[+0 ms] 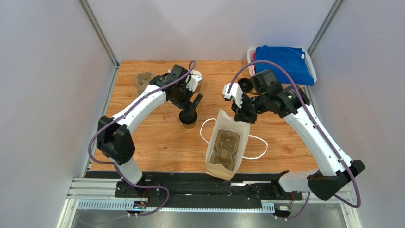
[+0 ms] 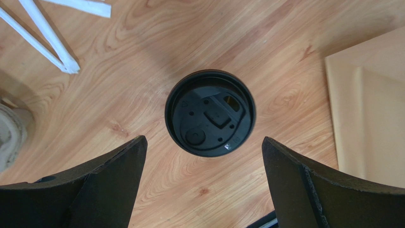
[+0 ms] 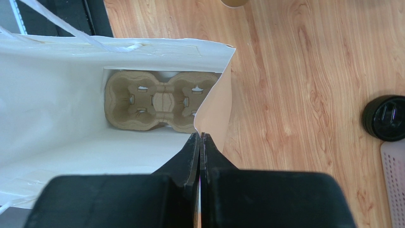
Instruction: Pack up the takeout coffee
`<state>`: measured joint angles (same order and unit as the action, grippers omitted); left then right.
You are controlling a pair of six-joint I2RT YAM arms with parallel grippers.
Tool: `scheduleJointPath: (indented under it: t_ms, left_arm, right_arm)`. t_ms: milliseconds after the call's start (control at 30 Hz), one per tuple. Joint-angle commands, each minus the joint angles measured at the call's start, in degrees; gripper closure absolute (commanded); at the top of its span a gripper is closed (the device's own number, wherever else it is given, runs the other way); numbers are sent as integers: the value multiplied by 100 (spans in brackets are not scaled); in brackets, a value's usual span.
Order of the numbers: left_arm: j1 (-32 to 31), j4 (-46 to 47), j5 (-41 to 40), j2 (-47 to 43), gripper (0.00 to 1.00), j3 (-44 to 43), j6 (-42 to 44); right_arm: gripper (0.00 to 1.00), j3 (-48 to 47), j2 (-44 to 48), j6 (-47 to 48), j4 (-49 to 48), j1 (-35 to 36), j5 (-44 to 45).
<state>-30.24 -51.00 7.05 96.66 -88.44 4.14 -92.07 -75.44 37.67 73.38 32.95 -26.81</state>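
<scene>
Left gripper (image 2: 203, 140) released, fingers spread above the lidded coffee (image 2: 210, 113), upright on the table (image 1: 157, 142) near the bag (image 3: 71, 95). Right gripper (image 3: 198, 136) clenched on the bag's rim, tray (image 3: 157, 102) inside.

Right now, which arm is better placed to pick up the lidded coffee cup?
Left. The left tool, open, hangs over the coffee cup; the right tool is shut on the paper bag.

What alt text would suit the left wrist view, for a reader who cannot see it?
Seen from straight above, the takeout coffee, black lid on, stands on the wooden table, framed by the open fingers of the left hand; a paper bag edges in at right.
</scene>
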Motion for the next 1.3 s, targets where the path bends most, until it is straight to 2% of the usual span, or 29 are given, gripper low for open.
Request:
scheduleJointPath:
  t_ms: [0,333,900,1267]
  left_arm:
    - [36,-234,-71,203,1,-366,-247]
    - [62,-129,-371,546,1,-296,-853]
    - [71,11,-20,661,1,-85,-898]
    - [79,169,-107,731,1,108,-915]
  right_arm:
    - [100,137,152,-278,-122,-148,35]
    - [100,137,135,-287,-140,-245,26]
    - [100,58,29,-278,-123,-342,-44]
    - [100,23,-15,-251,-114,-377,-70]
